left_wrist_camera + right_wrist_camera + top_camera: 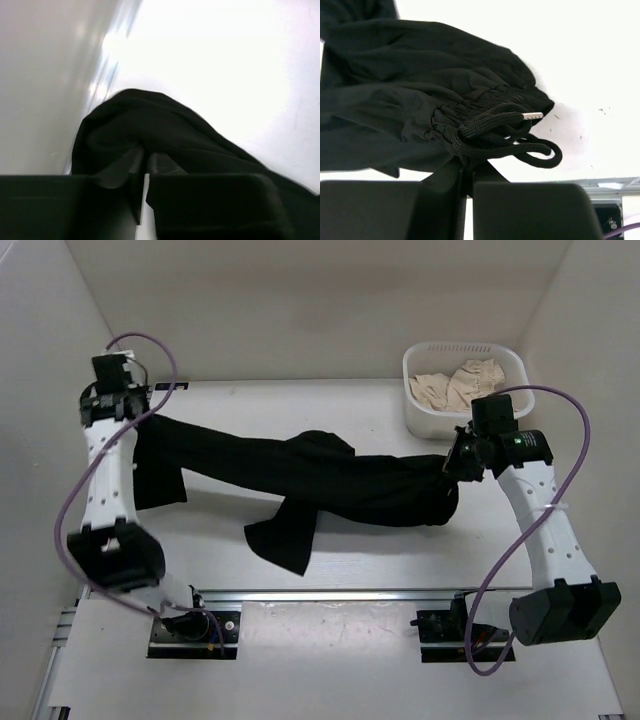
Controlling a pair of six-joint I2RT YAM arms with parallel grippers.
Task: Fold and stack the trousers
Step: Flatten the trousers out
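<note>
While the trousers [330, 480] lay stretched across the table [300, 400], the left gripper [145, 167] sat clamped on one leg's end, far left. The right gripper [466, 167] pinched the waistband by the drawstring [520, 135]. Likely step: gripping for the first fold. Both ends are already lifted.

Black trousers [320, 480] stretched across table

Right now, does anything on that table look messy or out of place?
The black trousers lie bunched and twisted between the left gripper and the right gripper, one leg flopping crooked toward the near edge. Their drawstring loops loose beside the right gripper.
</note>
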